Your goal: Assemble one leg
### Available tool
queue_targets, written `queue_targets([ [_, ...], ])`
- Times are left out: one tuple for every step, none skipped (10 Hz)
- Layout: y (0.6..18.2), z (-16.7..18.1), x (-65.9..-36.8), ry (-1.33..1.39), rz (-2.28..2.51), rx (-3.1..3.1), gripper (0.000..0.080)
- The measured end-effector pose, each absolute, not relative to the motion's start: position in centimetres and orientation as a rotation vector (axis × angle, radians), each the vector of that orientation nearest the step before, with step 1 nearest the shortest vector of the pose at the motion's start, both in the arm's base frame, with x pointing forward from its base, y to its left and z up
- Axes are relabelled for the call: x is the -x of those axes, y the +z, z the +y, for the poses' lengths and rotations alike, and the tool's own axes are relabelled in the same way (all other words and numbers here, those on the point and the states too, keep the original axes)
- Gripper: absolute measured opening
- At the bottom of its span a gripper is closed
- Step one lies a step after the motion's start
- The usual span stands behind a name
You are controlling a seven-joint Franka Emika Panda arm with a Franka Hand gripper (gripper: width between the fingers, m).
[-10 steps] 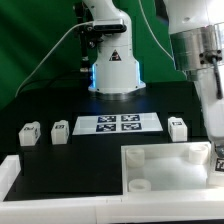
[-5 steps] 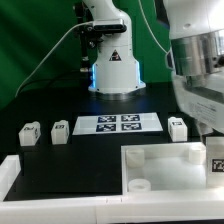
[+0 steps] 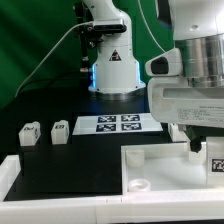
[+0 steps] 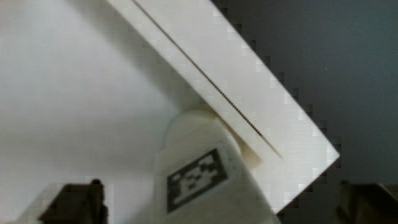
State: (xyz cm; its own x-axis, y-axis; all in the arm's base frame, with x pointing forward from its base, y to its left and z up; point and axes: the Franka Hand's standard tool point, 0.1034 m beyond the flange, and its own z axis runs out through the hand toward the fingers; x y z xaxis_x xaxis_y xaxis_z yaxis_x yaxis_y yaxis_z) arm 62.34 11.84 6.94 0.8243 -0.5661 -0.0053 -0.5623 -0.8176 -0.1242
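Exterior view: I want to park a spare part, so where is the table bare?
Bare black table lies between the robot base and the marker board, and left of the two legs. It is crowded at right, where the claw hangs over the slab.

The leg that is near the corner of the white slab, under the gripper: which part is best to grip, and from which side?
Probably grip the leg across its two long sides, coming straight down. The white slab appears to meet its rounded end, so that side looks blocked. The open gripper has one finger on each side of it.
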Motion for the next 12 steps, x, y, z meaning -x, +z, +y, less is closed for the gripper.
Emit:
queue_targets([
  [7.5,11.1,-62.8,-0.027,0.646,2.990,0.0648],
  [8.0,10.9,-63.6,-0.012,0.462,3.048,0.0648],
  [8.2,10.8,-64.2,-0.051,0.144,3.106,0.0648],
  [8.2,10.8,-64.2,-0.053,0.159,3.105,0.0648],
  [8.2,10.8,-64.2,-0.052,0.227,3.100,0.0521],
  [8.2,10.8,-64.2,-0.051,0.253,3.098,0.0521],
  [8.2,10.9,-64.1,-0.047,0.411,3.075,0.0382],
  [8.2,11.0,-64.1,-0.041,0.578,3.042,0.0288],
  [8.2,11.0,-64.1,-0.038,0.702,3.014,0.0288],
  [8.2,11.0,-64.1,-0.032,0.845,2.977,0.0289],
  [8.1,10.9,-64.0,-0.025,1.000,2.929,0.0289],
  [8.1,10.7,-64.0,-0.018,1.134,2.878,0.0289],
])
